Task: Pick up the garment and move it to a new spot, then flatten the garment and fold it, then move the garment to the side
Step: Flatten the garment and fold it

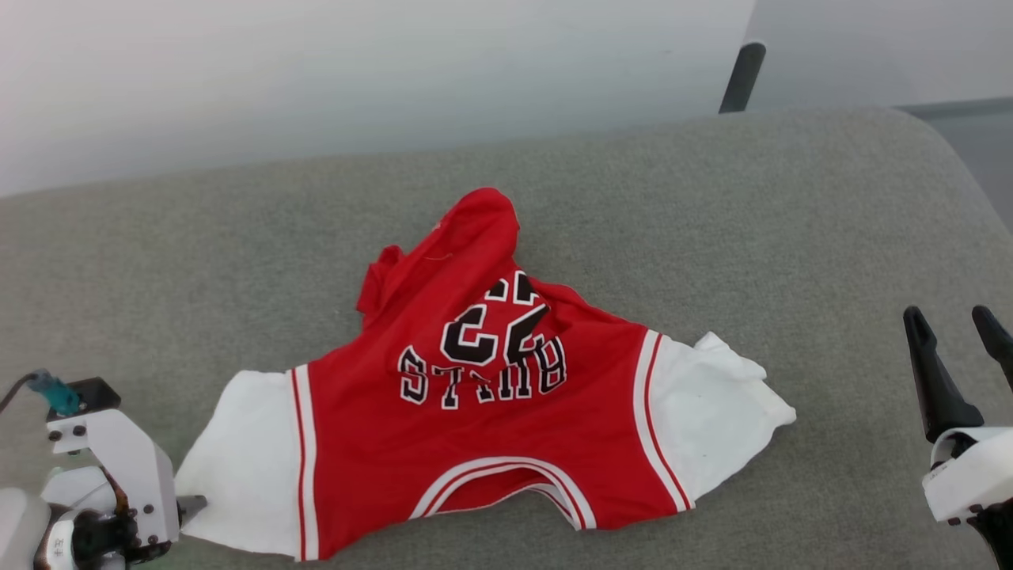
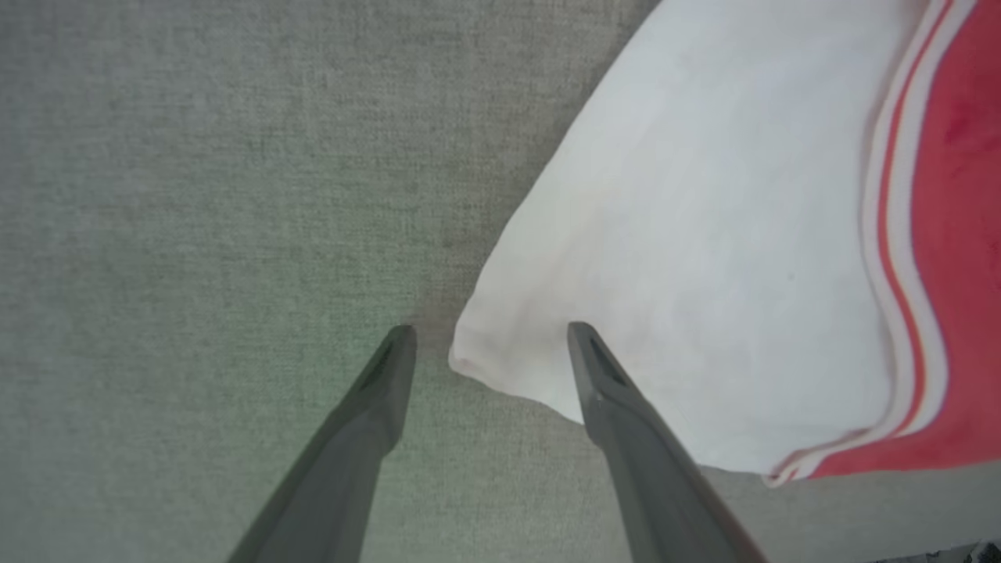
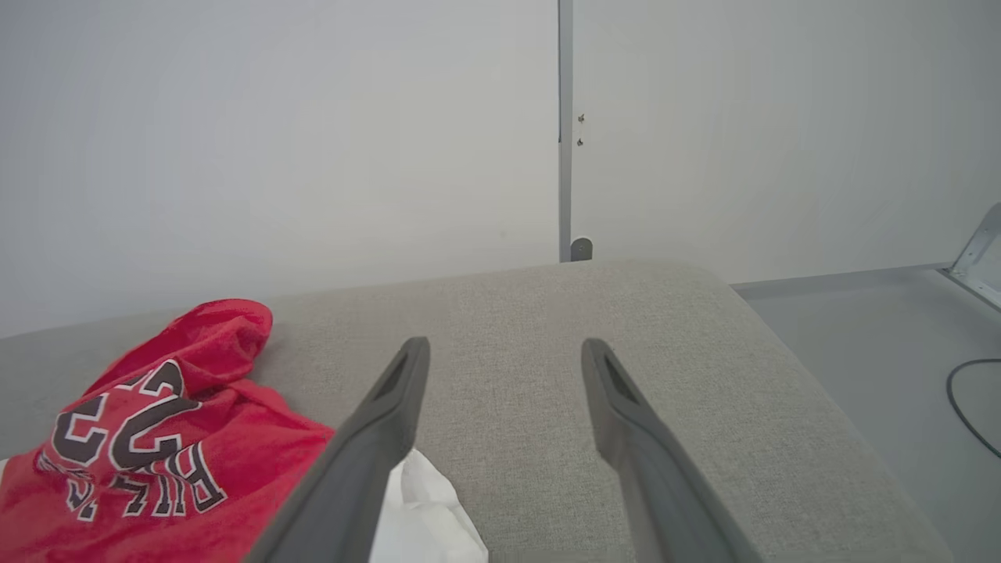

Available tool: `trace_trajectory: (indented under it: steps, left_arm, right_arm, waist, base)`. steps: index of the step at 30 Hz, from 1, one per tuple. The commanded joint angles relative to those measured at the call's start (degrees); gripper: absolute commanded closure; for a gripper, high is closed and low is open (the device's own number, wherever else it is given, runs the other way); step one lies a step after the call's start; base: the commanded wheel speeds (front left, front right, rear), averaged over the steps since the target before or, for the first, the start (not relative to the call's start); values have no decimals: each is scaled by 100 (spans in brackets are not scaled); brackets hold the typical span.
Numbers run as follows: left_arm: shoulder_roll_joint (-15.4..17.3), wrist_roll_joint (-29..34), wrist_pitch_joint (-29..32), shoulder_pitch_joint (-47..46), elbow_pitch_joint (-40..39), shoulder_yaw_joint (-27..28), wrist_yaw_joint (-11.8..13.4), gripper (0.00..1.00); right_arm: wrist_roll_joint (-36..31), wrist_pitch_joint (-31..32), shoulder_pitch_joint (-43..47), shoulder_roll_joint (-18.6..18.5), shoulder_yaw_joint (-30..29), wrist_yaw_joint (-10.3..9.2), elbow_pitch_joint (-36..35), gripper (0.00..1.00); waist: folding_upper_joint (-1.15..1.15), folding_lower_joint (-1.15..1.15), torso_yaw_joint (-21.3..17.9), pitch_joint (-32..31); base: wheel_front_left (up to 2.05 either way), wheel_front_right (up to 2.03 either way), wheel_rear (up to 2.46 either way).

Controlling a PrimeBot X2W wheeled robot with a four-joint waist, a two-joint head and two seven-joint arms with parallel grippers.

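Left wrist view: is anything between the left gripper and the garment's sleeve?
Nothing visible: the left gripper is open around a white sleeve corner of the garment, which lies on the grey cushion.

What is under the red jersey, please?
The garment lies on the grey cushion, which shows around it. Its far red end is bunched and folded over the print, so anything beneath that fold, and part of the print, is hidden.
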Motion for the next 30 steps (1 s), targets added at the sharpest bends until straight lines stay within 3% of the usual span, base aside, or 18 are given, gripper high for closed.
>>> trace_trajectory:
  steps: [1, 4, 5, 6, 7, 8, 14, 21, 30]
  left_arm:
    - [-16, 59, -19, -79, 98, -30, -44, 0]
    - [-68, 61, 5, -159, 302, -82, -57, 0]
    - [-89, 57, 17, -185, 361, -98, -79, 11]
    - [-115, 44, 21, -209, 420, -108, -88, 31]
    - [-143, 25, 28, -225, 482, -119, -107, 60]
    - [-178, -31, 45, -232, 542, -109, -102, 100]
    - [-300, -164, 40, -354, 713, -55, -180, 100]
    - [-389, -174, -52, -504, 751, -81, -283, 100]
    - [-561, -147, -78, -698, 592, -181, -315, 100]
  right_arm:
    - [29, 45, 69, 30, -55, -4, -22, 0]
    - [62, 144, 103, 45, -68, -4, -30, 0]
    - [63, 175, 112, 35, -68, -4, -33, 0]
    - [83, 211, 117, 36, -61, -4, -29, 0]
    - [91, 257, 122, 42, -51, -4, -21, 0]
    - [102, 327, 135, 52, -35, -4, -2, 0]
    - [202, 820, 228, 33, 84, -4, 86, 0]
    - [479, 1841, 337, -128, 372, -4, 218, 0]
    - [439, 2356, -83, -321, 379, -4, 697, 0]
  waist:
    - [0, 0, -55, 90]
    - [0, 0, -46, 139]
    - [0, 0, -39, 155]
    - [0, 0, -31, 170]
    - [0, 0, -19, 186]
    - [0, 0, -11, 200]
    - [0, 0, 77, 311]
    - [0, 0, 217, 465]
    - [0, 0, 423, 673]
  base:
    - [0, 0, 0]
    - [0, 0, 0]
    - [0, 0, 0]
    - [0, 0, 0]
    - [0, 0, 0]
    - [0, 0, 0]
    - [0, 0, 0]
    - [0, 0, 0]
    - [0, 0, 0]
